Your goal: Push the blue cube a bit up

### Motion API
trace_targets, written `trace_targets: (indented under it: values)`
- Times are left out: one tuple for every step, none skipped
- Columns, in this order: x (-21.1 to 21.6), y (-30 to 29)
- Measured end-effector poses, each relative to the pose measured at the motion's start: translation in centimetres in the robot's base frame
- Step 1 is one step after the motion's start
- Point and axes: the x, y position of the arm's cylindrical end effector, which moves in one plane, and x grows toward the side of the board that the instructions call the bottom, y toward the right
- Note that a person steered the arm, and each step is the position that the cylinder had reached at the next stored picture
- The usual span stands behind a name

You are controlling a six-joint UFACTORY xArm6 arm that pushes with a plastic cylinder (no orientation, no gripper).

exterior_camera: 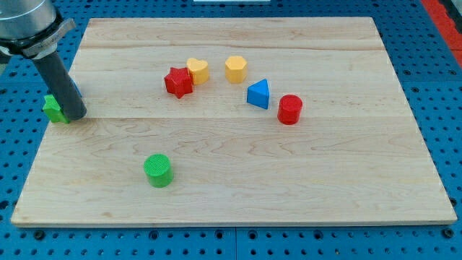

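Observation:
My rod comes down at the view's left edge of the wooden board, and my tip rests on the board there. The blue cube is almost wholly hidden behind the rod. Only a thin blue sliver shows at the rod's right side, just above my tip. A green block, its shape unclear, sits right against the rod's left side at the board's left edge.
A red star, a yellow heart and a yellow hexagon lie at the top middle. A blue triangle and a red cylinder lie to their right. A green cylinder sits at the lower left.

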Motion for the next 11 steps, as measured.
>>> trace_targets:
  values:
    - [1.4,0.2]
    - [2.2,1.3]
    - [2.7,0.6]
    - [2.7,-1.9]
    - [2.5,-3.2]
    - [2.3,-3.3]
    - [1.6,-3.4]
    - [-0.7,-3.0]
    - [-1.3,-3.0]
    - [-1.4,-3.2]
    - [1.3,-3.1]
